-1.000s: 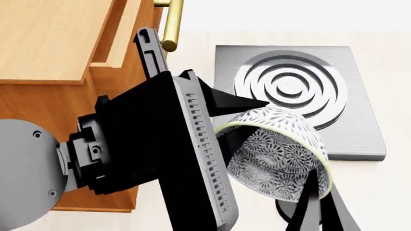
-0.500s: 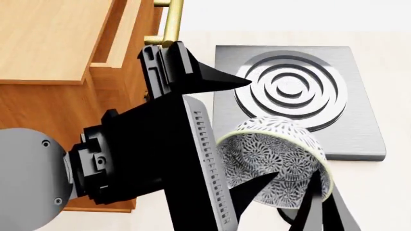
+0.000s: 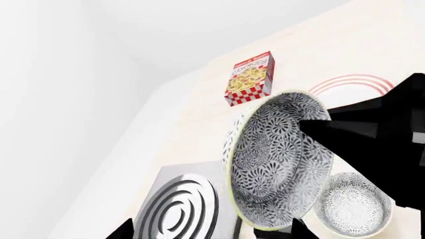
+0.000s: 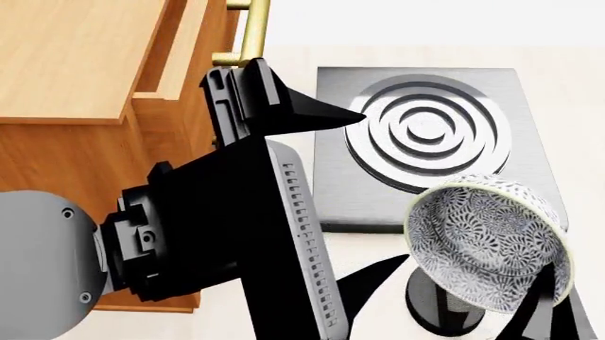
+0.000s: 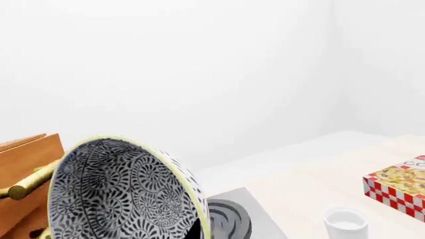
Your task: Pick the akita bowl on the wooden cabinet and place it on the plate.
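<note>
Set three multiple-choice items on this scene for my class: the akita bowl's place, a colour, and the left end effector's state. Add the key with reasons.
1. Where is the akita bowl? A in a drawer; B tilted in the air beside the stove; C on the floor.
2. The plate's rings are: A blue; B green; C red.
3. The left end effector is: A open; B shut on the bowl; C shut on a cup.
Key: B, it hangs tilted, resting on nothing; C, red shows at the rim; A, its fingers stand apart.
</note>
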Available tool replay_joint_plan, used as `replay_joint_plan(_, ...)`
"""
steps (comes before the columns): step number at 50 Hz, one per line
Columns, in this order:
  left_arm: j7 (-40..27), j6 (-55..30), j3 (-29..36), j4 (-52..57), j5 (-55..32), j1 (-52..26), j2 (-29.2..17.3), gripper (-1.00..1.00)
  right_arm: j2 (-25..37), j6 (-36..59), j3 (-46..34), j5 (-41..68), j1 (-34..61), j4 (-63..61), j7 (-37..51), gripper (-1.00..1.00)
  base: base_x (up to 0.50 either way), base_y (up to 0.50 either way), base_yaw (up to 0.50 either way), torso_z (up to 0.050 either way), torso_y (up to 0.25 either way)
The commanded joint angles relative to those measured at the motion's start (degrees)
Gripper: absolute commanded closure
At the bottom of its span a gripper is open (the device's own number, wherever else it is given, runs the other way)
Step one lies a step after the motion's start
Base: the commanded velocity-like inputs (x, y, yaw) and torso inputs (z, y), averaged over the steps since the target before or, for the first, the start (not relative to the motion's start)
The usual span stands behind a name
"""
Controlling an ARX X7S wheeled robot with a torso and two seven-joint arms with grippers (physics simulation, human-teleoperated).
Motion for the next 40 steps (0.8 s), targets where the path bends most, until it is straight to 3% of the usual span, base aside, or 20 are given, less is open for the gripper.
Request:
replay_joint_plan(1, -0.3, 0.4, 0.0, -0.2, 0.0, 0.4, -0.1, -1.0, -0.8, 2.0, 5.5, 2.5, -0.9, 0.0, 6.5, 1.0, 0.0, 0.0, 0.0, 0.0, 0.0)
replay_joint_plan(10, -0.4, 0.5, 0.4, -0.2, 0.3, 0.5, -0.3, -1.0, -2.3, 10.1, 10.6, 5.7, 1.9, -1.4, 20.9, 1.0, 0.0, 0.0, 0.0, 0.0, 0.0)
replay_joint_plan(13, -0.4, 0.4, 0.2, -0.2, 0.1, 0.2, -0.2, -1.0, -3.3, 5.9, 11.1, 4.3, 0.7, -1.9, 18.8, 1.0, 0.0, 0.0, 0.0, 0.0, 0.0)
replay_joint_plan(24, -0.9, -0.1, 0.9, -0.3, 0.3, 0.2, -0.1, -1.0, -3.7, 4.8, 18.6, 9.0, -3.0, -5.2, 23.5, 1.0, 0.0, 0.0, 0.0, 0.001, 0.001)
replay_joint_plan(40, -1.4, -0.1, 0.8, 0.3, 0.1, 0.0, -0.3, -1.0, -6.5, -3.0, 22.2, 18.3, -6.5, -2.9, 18.4, 1.0, 0.0, 0.0, 0.0, 0.0, 0.0)
